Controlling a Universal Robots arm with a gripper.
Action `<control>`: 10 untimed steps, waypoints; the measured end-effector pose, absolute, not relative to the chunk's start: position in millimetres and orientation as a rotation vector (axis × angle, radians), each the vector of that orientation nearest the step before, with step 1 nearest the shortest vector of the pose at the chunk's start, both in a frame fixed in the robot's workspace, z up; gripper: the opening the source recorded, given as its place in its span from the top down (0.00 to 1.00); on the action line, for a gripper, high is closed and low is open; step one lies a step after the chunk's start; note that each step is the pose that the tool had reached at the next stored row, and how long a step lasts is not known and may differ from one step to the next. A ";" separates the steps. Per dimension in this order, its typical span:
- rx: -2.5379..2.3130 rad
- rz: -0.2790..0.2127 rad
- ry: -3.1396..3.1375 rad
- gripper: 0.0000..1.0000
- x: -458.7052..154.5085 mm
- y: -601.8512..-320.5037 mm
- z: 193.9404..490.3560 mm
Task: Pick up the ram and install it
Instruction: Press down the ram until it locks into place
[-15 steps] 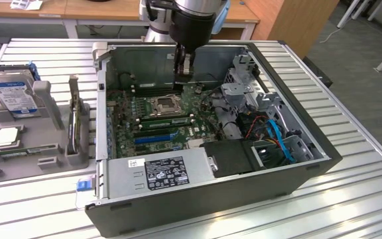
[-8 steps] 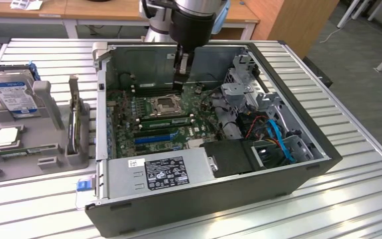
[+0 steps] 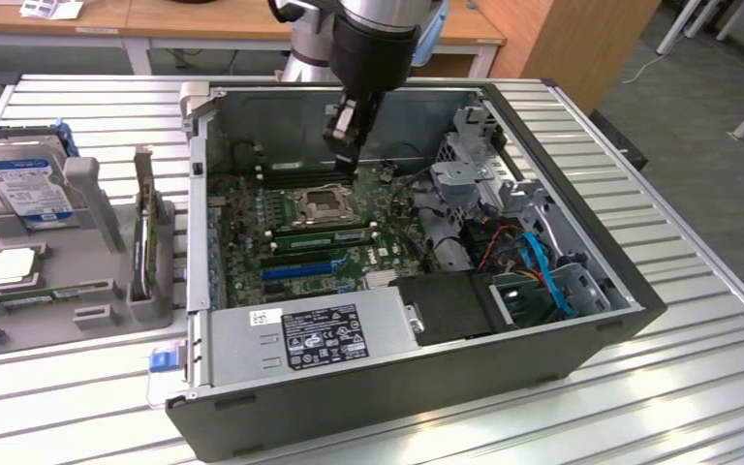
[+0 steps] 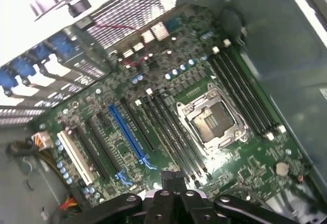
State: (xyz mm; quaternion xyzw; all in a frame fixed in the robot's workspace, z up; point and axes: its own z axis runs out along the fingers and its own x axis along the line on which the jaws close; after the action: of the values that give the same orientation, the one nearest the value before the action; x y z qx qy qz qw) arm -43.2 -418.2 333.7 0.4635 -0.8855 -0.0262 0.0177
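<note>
Slatted aluminium table (image 3: 682,387), wooden desks behind it. On it we have an open PC tower case (image 3: 386,407) lying on its side, motherboard (image 3: 249,208) facing up.

Gripper (image 3: 344,160) hangs inside the case, high over the board at the near side of the CPU socket (image 3: 322,201), near the memory slots between the socket and the blue PCIe slot. Jaws are pressed together. From the wrist view, gripper (image 4: 173,175) tips meet over the board and we see nothing green between them. The tips don't touch the board.

The ram (image 3: 55,293) looks to us like the thin green stick lying flat in the grey fixture (image 3: 101,208) outside the case at the exterior view's left, well apart from the gripper. The same fixture carries a hard drive (image 3: 16,179) stood on edge, a square silver processor chip (image 3: 11,264) and an upright expansion card (image 3: 152,242).

Green strip (image 3: 326,232) runs along the near side of the socket. It's a seated stick.

Wrist view: socket (image 4: 212,119) open, empty, with 2 banks of dark slots flanking it, and a blue PCIe slot (image 4: 125,132) beside a white slot (image 4: 76,155).

Also in the case: the power supply (image 3: 307,334) with its label, a black drive bay and blue cables (image 3: 546,271) at the exterior view's right.
</note>
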 end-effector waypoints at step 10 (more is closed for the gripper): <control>1.187 -0.086 -2.874 0.89 -43.2 -418.3 333.7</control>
State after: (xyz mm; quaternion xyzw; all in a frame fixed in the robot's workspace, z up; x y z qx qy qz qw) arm -43.2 -418.3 333.7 0.3816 -0.9238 -0.0276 0.0153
